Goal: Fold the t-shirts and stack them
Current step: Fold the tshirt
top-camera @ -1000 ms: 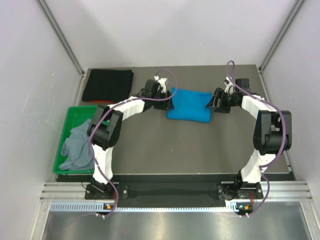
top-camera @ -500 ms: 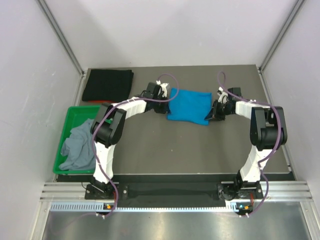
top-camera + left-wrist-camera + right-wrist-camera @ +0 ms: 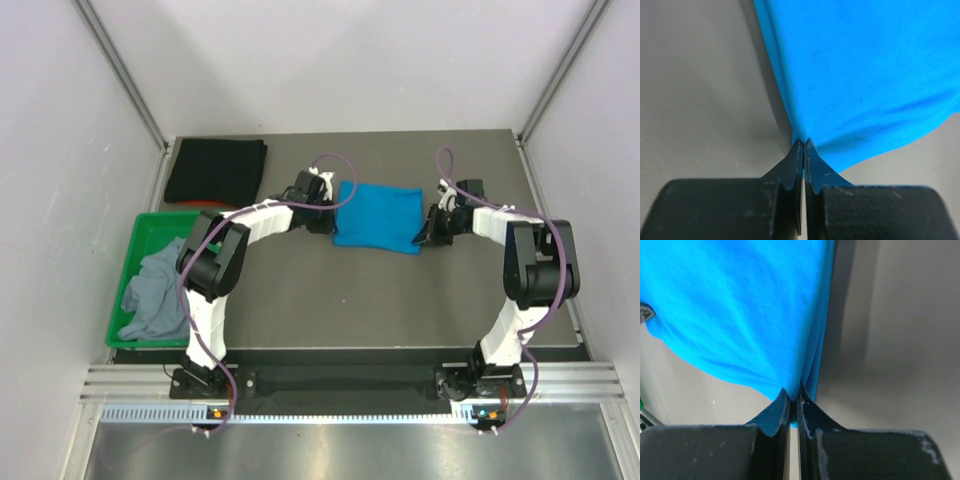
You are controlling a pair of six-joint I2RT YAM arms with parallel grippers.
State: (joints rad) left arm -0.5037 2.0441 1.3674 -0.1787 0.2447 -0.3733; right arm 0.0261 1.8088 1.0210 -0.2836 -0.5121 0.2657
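The dark table is lying under both arms, and its bare surface is showing beside the closed fingers in both wrist views. The green plastic bin is sitting well to the left of the left gripper, nearer the arm bases than it. The folded black t-shirt is lying flat to that gripper's left and a little farther out, apart from it. The bright blue t-shirt is stretching between the two grippers as a folded rectangle on the table. The grey t-shirt is lying crumpled inside the bin, well away from both grippers. The left gripper is pinching the blue shirt's left edge with its jaws pressed together, cloth bunching at the fingertips. The right gripper is pinching the shirt's right edge the same way, jaws closed on a fold of blue cloth at the fingertips.
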